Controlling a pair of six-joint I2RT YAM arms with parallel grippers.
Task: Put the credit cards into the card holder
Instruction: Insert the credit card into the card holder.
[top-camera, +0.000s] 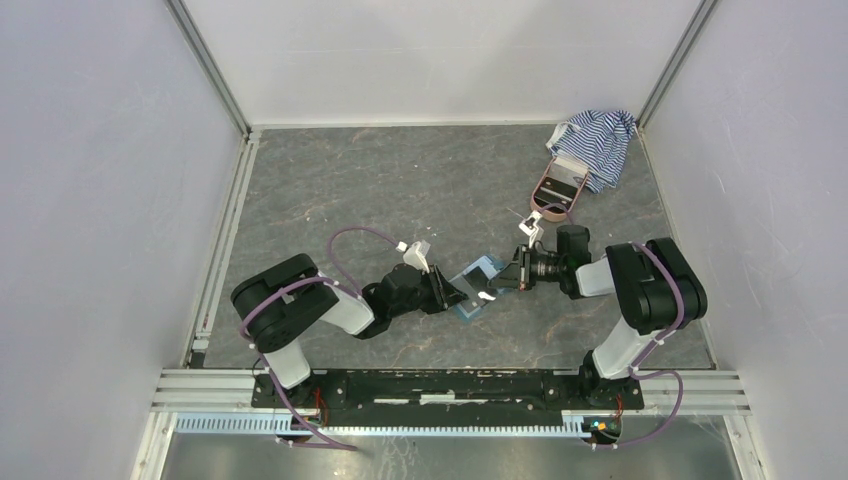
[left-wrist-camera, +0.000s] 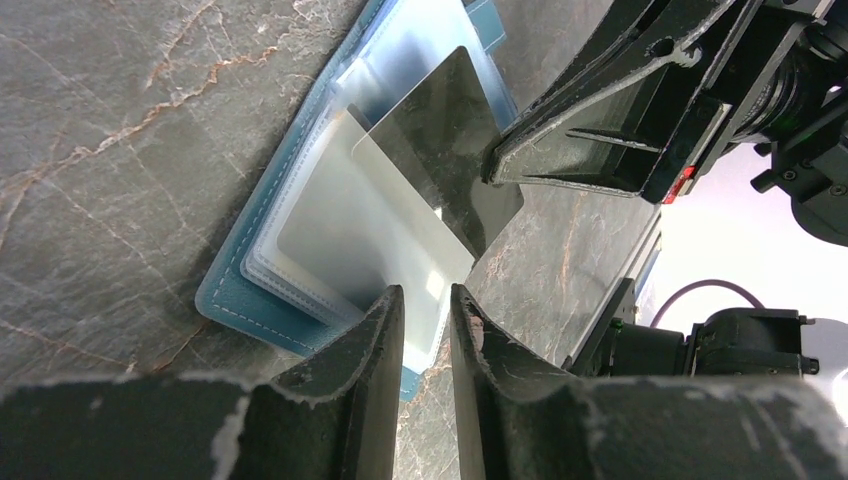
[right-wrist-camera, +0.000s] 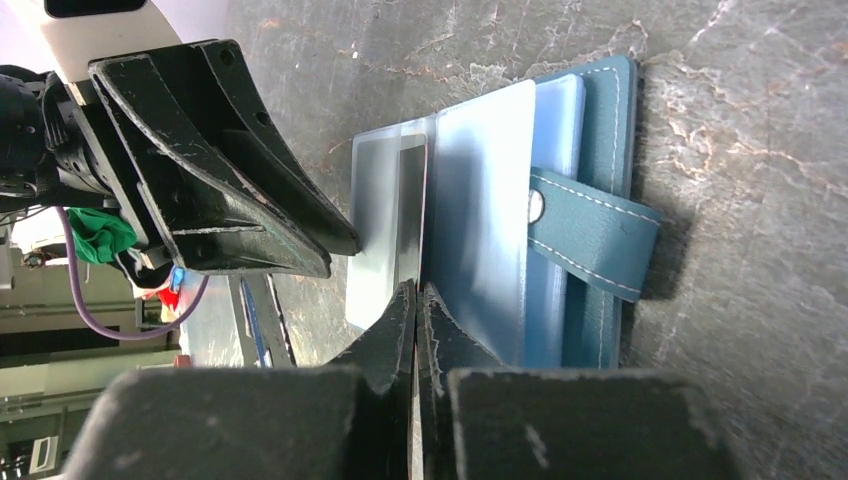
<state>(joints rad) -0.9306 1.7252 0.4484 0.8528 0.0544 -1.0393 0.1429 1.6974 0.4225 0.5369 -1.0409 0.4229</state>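
Closely, first: found left gripper (left-wrist-camera: 428, 305) parted by a narrow gap, clamped on the near corner of a pale sheet (left-wrist-camera: 380, 240) that lay on the open card holder (left-wrist-camera: 232, 292). Could not tell whether that sheet was a second card or only a clear sleeve.

Found right gripper (right-wrist-camera: 415, 300) fully closed, pinching the thin edge of one dark grey card (left-wrist-camera: 450, 140). Saw that card tilted over the holder's pale-blue inside, one end lying over the pale sheet.

Counted one card for certain, the dark grey one. Counted one card holder, teal, spread flat on the grey stone-patterned table (top-camera: 400, 190), with one snap tab (right-wrist-camera: 590, 235) folded over its outer edge. Made out several clear sleeves (right-wrist-camera: 480, 200) stacked inside, too layered to count.

Saw the two grippers meeting over the holder from opposite sides, tips near each other but apart. Placed the holder between the two arms, toward the near middle of the table.

Farther out, noted one pink oval case (top-camera: 555, 190) toward the far right corner, well apart from the holder. Noted one blue-white striped cloth (top-camera: 598, 140) bunched in that corner, lying against the case's far end.
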